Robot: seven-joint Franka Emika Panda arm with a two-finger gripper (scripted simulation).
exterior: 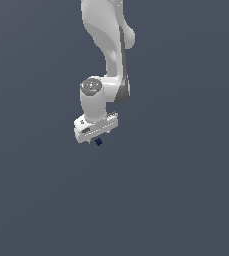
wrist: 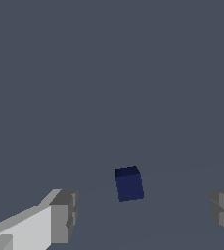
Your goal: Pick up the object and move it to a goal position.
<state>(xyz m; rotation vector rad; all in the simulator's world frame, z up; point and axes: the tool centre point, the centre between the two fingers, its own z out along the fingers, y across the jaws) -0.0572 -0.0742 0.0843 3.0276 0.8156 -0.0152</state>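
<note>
The tiny dark navy-blue cube (exterior: pixel 98 142) sits just under the white gripper (exterior: pixel 97 139) in the exterior view. In the wrist view the cube (wrist: pixel 129 183) lies between the two grey fingertips (wrist: pixel 64 215), with clear gaps on both sides. The jaws stand wide apart and touch nothing. The gripper (wrist: pixel 145 212) is open above the cube. The fingers are mostly hidden behind the hand in the exterior view.
The white arm (exterior: pixel 108 45) reaches down from the top of the exterior view. A plain dark grey-blue surface (exterior: pixel 186 200) fills everything else.
</note>
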